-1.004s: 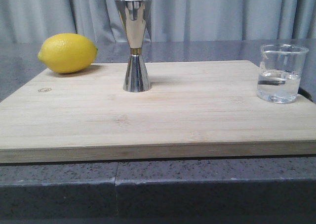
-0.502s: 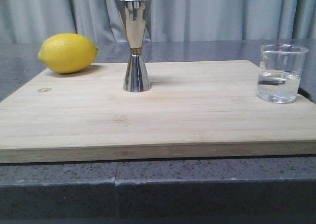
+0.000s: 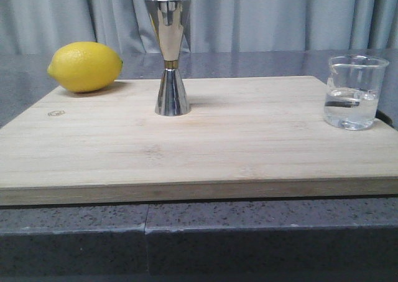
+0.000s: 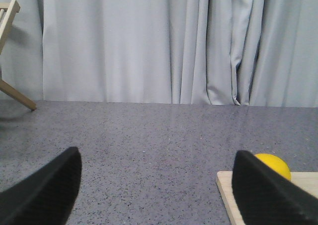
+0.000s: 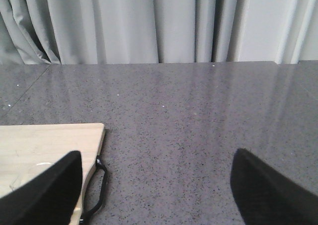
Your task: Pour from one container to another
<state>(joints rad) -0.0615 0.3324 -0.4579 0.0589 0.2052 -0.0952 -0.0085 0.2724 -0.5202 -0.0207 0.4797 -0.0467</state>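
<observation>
Glossy steel hourglass jigger [image 3: 168, 56], smooth clear glass beaker [image 3: 352, 92], pale bamboo board [image 3: 205, 145].

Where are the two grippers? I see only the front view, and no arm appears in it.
Observer: The left gripper is open, over bare countertop beside the board's left end; the lemon shows behind one finger.
Operator: And the right one?
Observer: The right gripper is open too, off the board's right end, holding nothing.
Operator: Is anything at that right end that I cannot see well?
Observer: Yes, a black handle loop hangs off the board's right edge. The beaker's rim is just visible near the right gripper's finger.
</observation>
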